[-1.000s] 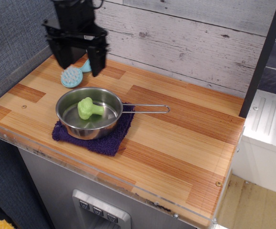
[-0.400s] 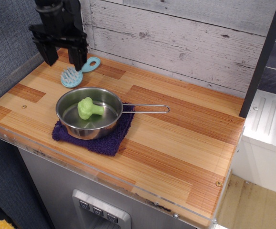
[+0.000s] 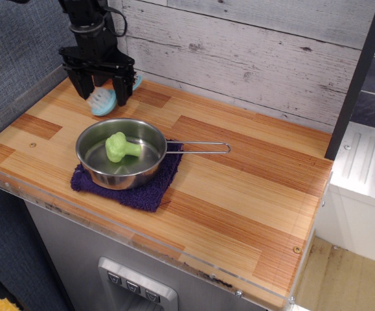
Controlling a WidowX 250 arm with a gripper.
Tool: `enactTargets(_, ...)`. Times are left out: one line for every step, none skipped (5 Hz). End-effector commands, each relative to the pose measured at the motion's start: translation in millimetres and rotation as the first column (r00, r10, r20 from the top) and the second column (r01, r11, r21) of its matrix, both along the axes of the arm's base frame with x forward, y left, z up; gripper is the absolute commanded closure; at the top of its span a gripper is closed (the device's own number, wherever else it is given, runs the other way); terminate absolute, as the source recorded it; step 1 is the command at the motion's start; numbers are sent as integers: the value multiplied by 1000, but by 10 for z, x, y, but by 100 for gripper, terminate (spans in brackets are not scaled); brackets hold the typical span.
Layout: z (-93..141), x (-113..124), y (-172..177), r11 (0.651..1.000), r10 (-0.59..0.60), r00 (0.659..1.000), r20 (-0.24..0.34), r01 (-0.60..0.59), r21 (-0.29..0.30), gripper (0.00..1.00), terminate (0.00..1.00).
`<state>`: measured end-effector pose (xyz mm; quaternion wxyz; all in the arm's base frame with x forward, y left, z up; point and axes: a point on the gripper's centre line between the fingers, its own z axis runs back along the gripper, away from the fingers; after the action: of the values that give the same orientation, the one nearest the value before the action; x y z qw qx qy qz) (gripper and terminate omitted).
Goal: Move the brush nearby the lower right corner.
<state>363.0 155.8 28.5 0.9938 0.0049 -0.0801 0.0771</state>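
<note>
Light-blue brush (image 3: 104, 101), handle toward back wall, between black fingers (image 3: 123, 91).

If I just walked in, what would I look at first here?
Probably the shiny metal pan sitting on a dark purple cloth near the left of the wooden counter, with a bright green broccoli toy inside it. Just behind it, the black gripper stands over the light-blue brush, a finger on each side of its round head.
</note>
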Motion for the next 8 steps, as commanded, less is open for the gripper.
enactTargets(5, 84, 62, 1000, -6, 1000, 5, 6, 22, 0, 0)
enactTargets(13, 73, 46, 1000, -16, 1000, 6, 16, 15, 100, 0)
enactTargets(266, 46, 17, 1000, -22, 999, 42, 22, -6, 100, 0)
enactTargets(693, -63, -91, 1000, -5, 989, 146, 7, -12, 100, 0)
enactTargets(1181, -333, -497, 997, -73, 963, 261, 74, 5, 100, 0)
enactTargets(1297, -657, -911, 981, -155, 951, 268, 181, -75, 100, 0)
enactTargets(1097, -925, -1388, 969, -186, 962, 199, 212, -124, 100, 0)
enactTargets(816, -1034, -1861, 968, -222, 972, 73, 229, -101, 100, 0)
